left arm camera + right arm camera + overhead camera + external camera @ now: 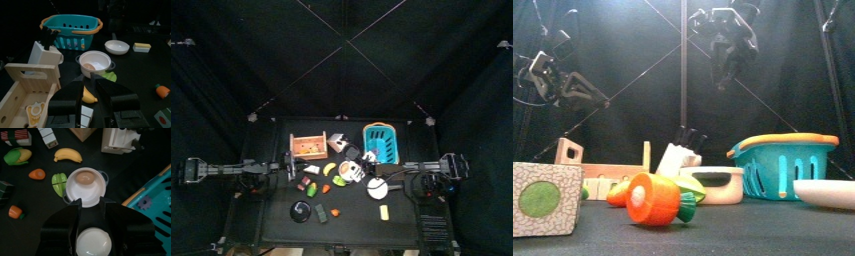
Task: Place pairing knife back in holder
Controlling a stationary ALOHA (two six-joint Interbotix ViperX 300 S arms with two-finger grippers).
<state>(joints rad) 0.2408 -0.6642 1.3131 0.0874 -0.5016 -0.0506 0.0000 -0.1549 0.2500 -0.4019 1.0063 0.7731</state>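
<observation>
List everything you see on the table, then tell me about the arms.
basket: one, teal with orange rim, back right
knife block: one, white with black handles, beside the basket
crate: one, pale wood, back left
pot: one, white, mid-table
egg: one, brown, inside the pot
bowl: one, white, right of the pot
banana: one, yellow, near the pot
carrot: one, orange, front
left gripper: open, empty, raised at left
right gripper: open, empty, above pot and bowl
</observation>
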